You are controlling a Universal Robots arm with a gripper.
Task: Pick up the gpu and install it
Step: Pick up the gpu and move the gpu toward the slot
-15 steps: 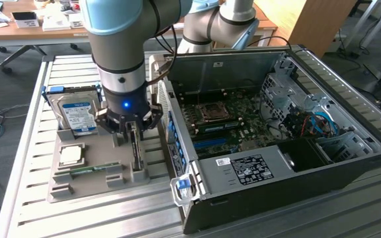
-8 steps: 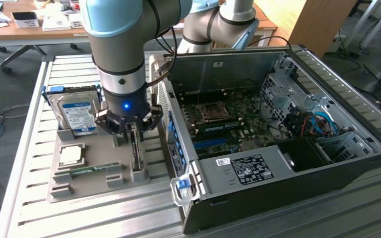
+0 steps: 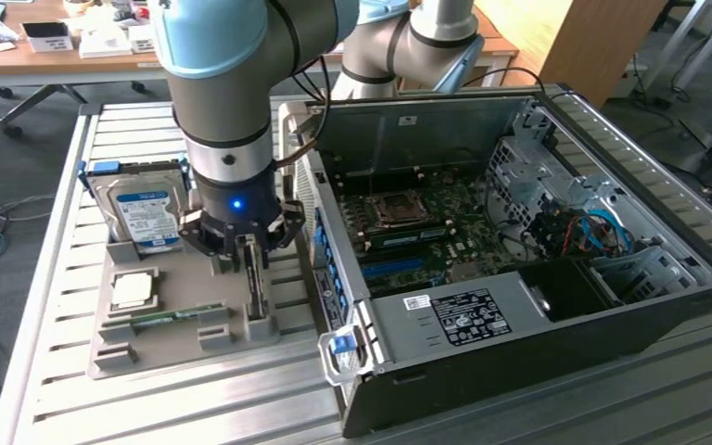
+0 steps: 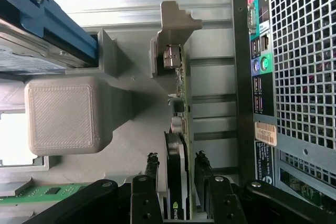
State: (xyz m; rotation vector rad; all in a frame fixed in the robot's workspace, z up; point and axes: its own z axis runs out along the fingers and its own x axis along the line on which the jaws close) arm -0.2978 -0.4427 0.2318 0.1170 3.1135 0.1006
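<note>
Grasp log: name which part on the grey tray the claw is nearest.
The gpu, standing on edge with the claw straddling it; the hard drive, processor and memory stick sit farther off.

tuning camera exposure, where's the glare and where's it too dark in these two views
Exterior view: light glares off the slatted table, while the computer case interior lies in shadow. Wrist view: the table slats past the gpu wash out white; the gripper is near-black.

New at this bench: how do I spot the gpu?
Beside the open computer case lies a grey tray. The gpu stands on edge in its slot nearest the case, straddled by the gripper: a thin dark card, unlike the boxy hard drive.
</note>
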